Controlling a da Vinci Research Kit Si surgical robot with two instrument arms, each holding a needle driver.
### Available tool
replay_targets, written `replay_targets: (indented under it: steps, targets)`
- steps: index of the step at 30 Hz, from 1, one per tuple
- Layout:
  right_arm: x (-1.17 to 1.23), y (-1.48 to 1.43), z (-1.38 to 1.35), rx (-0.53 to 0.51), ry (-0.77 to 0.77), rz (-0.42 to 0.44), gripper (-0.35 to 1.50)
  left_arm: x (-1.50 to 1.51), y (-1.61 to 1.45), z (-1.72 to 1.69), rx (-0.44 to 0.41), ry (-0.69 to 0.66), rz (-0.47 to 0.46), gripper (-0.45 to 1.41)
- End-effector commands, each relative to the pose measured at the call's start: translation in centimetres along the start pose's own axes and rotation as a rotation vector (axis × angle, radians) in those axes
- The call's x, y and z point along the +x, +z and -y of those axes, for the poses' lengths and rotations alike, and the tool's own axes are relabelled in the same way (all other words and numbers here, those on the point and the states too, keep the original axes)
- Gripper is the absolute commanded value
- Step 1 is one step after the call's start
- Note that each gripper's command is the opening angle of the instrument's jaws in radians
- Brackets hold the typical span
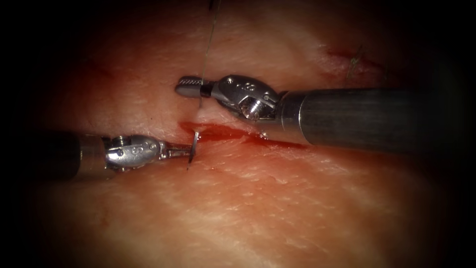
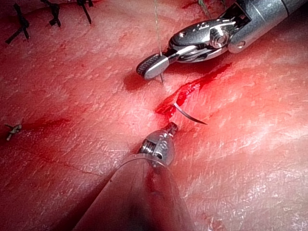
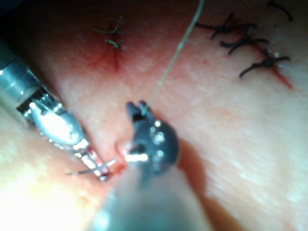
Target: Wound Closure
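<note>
The left tool jaws are beside the needle, which is at the cut, partly in the tissue; the right tool jaws clamp the needle's tail end just beyond.

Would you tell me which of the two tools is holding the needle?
The right tool, gripping the needle's tail end; the left tool holds nothing.

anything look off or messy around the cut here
Yes, it's a bit messy. Red fluid pools in the cut. The left pincer is empty by the needle at the cut; the right pincer holds the needle's tail end.
</note>
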Motion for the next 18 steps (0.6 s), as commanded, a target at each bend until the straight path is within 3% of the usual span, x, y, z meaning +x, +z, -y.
replay_targets:
  steps: [1, 4, 11, 15, 18]
  targets:
    - [0.0, 0.1, -0.03, 0.003, 0.008, 0.013, -0.35, -0.04, 0.08, -0.03, -0.003, -0.001, 0.0, -0.45]
    - [0.05, 0.1, -0.07, 0.008, 0.006, 0.016, -0.35, -0.04, 0.08, -0.03, -0.003, -0.001, 0.0, -0.45]
    - [0.23, 0.03, -0.14, -0.036, -0.209, 0.013, -0.35, -0.05, 0.08, -0.03, -0.003, -0.001, 0.0, -0.45]
    - [0.21, 0.04, -0.11, -0.038, -0.2, 0.013, -0.35, -0.04, 0.09, -0.03, -0.005, -0.001, 0.0, -0.45]
    - [0.16, 0.06, -0.07, -0.017, -0.087, 0.015, -0.35, -0.05, 0.09, -0.03, -0.005, -0.001, 0.0, -0.45]
